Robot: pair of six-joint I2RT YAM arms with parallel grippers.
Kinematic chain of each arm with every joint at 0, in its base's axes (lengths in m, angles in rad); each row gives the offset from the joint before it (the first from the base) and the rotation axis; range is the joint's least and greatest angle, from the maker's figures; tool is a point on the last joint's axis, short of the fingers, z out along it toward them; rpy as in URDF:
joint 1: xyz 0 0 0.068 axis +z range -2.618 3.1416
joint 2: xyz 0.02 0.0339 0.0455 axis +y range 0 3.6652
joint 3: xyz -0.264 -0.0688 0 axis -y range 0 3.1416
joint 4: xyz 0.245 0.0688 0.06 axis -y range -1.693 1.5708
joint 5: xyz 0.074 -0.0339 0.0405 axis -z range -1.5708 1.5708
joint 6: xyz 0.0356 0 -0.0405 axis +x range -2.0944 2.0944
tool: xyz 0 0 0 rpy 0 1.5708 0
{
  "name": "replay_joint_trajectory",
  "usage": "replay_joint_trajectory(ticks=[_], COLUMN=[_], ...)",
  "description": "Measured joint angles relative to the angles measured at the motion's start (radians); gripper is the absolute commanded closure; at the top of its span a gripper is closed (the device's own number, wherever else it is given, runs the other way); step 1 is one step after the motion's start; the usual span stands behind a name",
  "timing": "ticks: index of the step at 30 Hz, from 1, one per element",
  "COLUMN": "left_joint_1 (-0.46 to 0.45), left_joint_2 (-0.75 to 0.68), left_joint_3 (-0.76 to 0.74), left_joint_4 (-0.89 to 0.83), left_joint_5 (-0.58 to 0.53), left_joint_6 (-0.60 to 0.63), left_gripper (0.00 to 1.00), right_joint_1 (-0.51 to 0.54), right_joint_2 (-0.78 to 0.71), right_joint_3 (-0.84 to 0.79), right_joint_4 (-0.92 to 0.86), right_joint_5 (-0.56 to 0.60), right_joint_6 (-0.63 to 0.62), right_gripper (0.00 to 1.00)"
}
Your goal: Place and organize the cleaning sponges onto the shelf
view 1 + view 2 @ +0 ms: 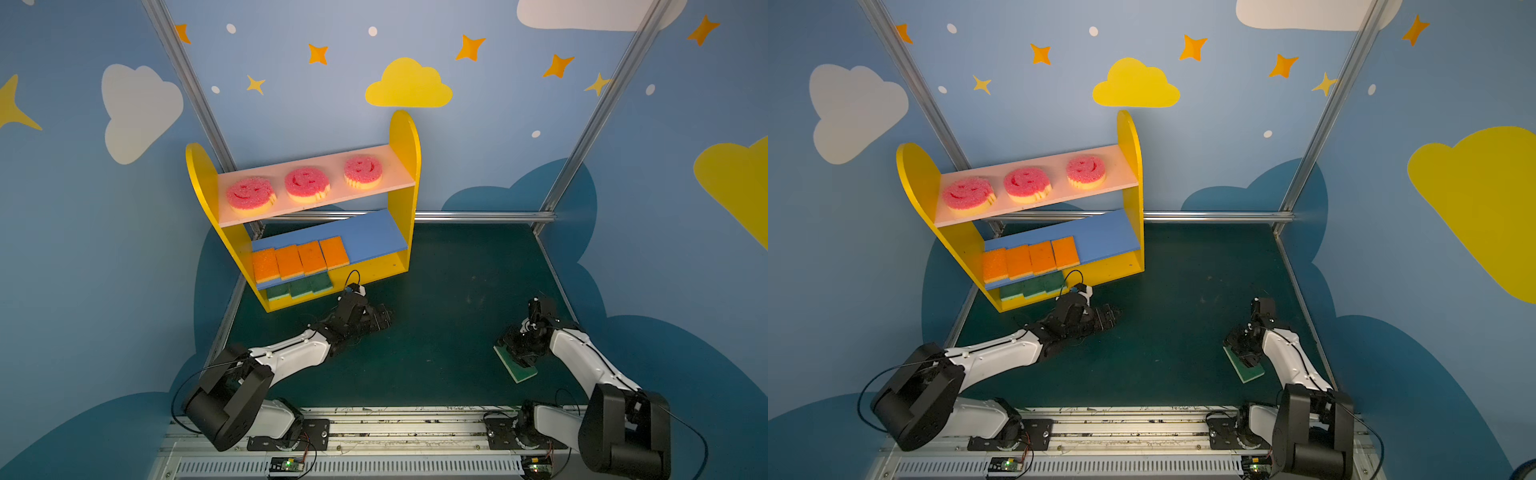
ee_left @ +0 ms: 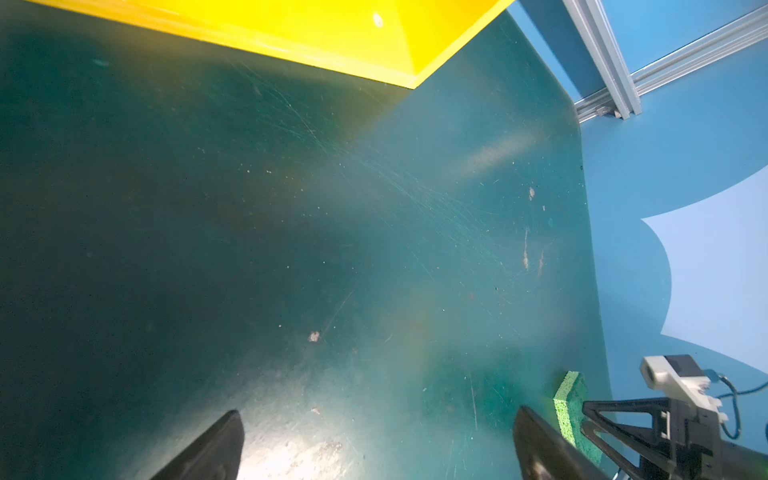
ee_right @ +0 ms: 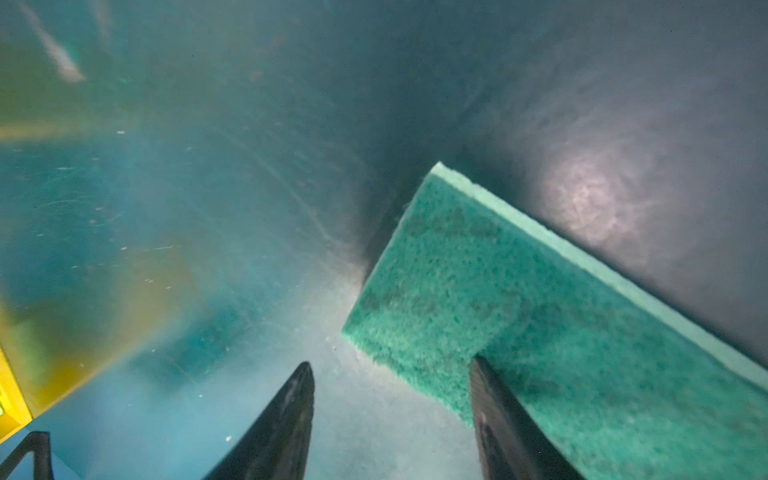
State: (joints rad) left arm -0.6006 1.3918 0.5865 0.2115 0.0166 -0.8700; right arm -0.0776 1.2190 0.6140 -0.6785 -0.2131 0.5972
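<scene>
One green sponge (image 1: 521, 374) lies flat on the worktop (image 1: 436, 324), near its right edge and well apart from the shelf (image 1: 405, 141). The right jaws stand partly open over it, gripping nothing. In the right wrist view one finger (image 3: 503, 415) overlaps the sponge's top face; whether it touches, I cannot tell. On the shelf, three pink sponges (image 1: 307, 184) sit on the pink board, four orange sponges (image 1: 301, 259) line the blue board, and three green ones (image 1: 300, 287) lie on the yellow base. The left jaws gape wide and empty, low over the worktop just before the shelf.
</scene>
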Motion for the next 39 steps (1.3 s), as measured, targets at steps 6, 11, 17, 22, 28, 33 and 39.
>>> replay_joint_trajectory(ticks=[6,11,17,22,28,33,39], left_joint_1=[0.000,0.001,0.015,0.027,0.040,0.057,0.106], left_joint_2=[0.000,0.000,-0.014,-0.031,-0.076,-0.128,-0.208], left_joint_3=[-0.008,-0.010,-0.037,-0.049,-0.068,-0.068,-0.069], left_joint_4=[0.004,0.005,0.005,0.003,-0.008,-0.040,-0.069], left_joint_5=[-0.002,-0.002,-0.002,-0.001,0.003,0.011,0.039], left_joint_6=[-0.001,-0.001,-0.001,-0.002,-0.002,0.000,0.005], left_gripper=[0.00,0.01,0.00,0.01,0.01,0.02,0.03], right_joint_1=[-0.004,0.001,0.010,0.040,0.105,0.260,0.443], right_joint_2=[0.142,0.175,0.183,0.199,0.196,0.188,0.192], right_joint_3=[0.061,0.078,0.074,0.072,0.071,0.129,0.277], right_joint_4=[-0.031,-0.051,-0.049,0.012,0.072,0.092,0.131], right_joint_5=[-0.025,-0.014,-0.017,-0.119,-0.200,-0.244,-0.300], right_joint_6=[-0.007,-0.006,-0.002,-0.001,0.005,0.029,0.044], right_gripper=[0.50,0.65,0.84,0.99,1.00,1.00,0.83])
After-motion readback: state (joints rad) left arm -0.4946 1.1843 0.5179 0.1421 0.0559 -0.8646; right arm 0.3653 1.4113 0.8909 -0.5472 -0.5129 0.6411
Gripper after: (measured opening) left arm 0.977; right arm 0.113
